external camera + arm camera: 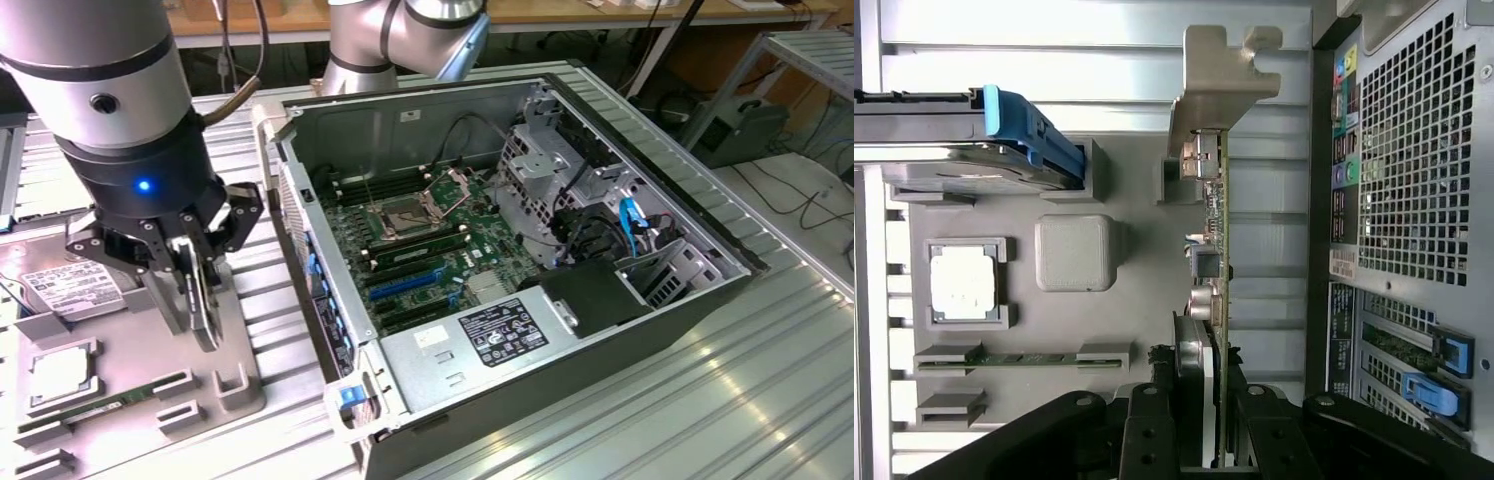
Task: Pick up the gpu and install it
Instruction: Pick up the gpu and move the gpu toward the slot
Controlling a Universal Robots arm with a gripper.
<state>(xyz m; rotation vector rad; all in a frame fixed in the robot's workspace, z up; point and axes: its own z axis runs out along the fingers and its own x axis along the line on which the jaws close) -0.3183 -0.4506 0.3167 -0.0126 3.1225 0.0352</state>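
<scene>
My gripper [187, 262] is shut on the gpu [203, 305], a thin card seen edge-on that hangs from the fingers [150, 250] just above the grey parts tray [227, 385]. In the wrist view the gpu [1216, 250] runs straight away from the gripper [1204, 440], with its silver bracket [1222, 80] at the far end. The card is off the tray and beside the open computer case [534, 250], at the exterior view's left of it. The motherboard [420, 240] lies exposed inside the case.
On the tray lie a silver hard drive [60, 285] with a white label, a processor [60, 372] and a memory stick [100, 405]. The case's perforated back panel [1414, 180] is close beside the card. Ribbed metal table [667, 400] surrounds the case.
</scene>
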